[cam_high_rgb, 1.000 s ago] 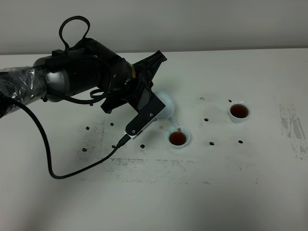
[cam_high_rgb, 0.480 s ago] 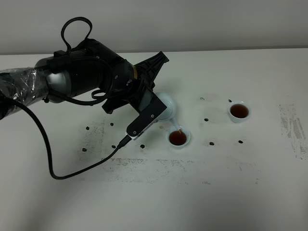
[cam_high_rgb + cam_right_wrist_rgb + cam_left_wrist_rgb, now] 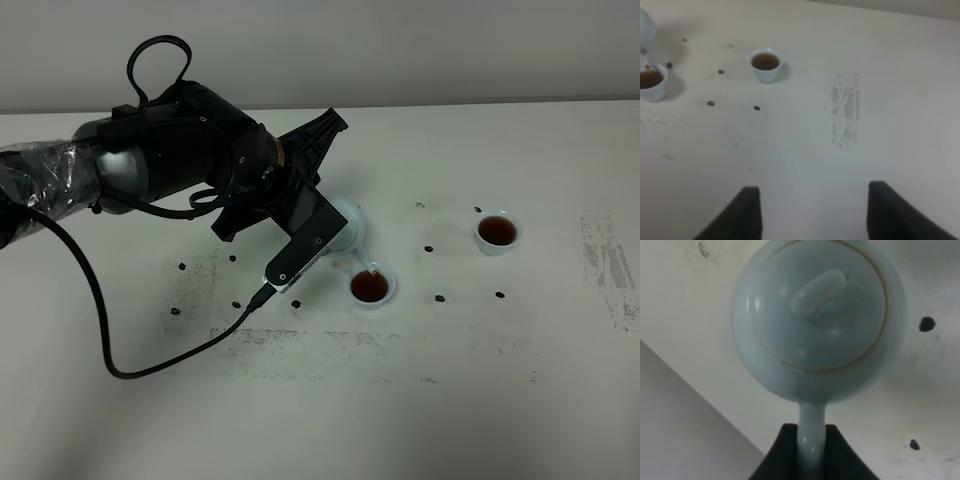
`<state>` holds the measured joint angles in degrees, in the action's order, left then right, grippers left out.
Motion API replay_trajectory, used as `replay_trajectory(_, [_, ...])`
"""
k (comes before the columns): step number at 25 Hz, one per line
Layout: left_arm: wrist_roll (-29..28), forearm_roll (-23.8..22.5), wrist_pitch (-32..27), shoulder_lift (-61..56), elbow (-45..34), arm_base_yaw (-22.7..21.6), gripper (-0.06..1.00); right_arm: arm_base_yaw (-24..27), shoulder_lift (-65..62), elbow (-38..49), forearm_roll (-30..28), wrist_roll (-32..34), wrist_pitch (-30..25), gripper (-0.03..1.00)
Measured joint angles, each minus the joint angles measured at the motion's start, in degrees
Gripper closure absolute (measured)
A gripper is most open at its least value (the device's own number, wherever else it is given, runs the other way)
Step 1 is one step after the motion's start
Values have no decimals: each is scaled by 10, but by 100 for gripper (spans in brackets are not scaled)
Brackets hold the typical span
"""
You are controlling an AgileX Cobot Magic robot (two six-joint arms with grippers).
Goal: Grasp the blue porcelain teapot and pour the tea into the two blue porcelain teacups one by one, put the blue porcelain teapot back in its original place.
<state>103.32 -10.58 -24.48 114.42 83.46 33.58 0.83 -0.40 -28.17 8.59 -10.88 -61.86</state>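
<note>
The blue porcelain teapot is tipped with its spout over the nearer teacup, and a thin brown stream falls into it. My left gripper is shut on the teapot's handle. In the left wrist view the handle sits between my black fingers, with the lidded teapot beyond my gripper. Both teacups hold brown tea; the farther one stands to the right. My right gripper is open and empty, above bare table, facing the farther cup and the nearer cup.
Small dark specks lie scattered on the white table around the cups. A black cable loops from the left arm over the table's left part. A grey scuffed patch marks the right side.
My left wrist has barely moved, keeping the teapot tipped over the nearer cup. The cups and right gripper have not moved.
</note>
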Motion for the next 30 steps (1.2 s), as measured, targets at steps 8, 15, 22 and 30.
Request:
replay_trajectory(8, [-85,2,-8,0,0,0,88,0,0,0,0,0,0,51])
replay_trajectory(15, [-194,5,-17,-24,0,0,88,0,0,0,0,0,0,51])
replay_trajectory(22, [-351,59,-60,-38,0,0,88,0,0,0,0,0,0,51])
replay_trajectory(30, [-626,78,-108,-38,0,-2,88,0,0,0,0,0,0,51])
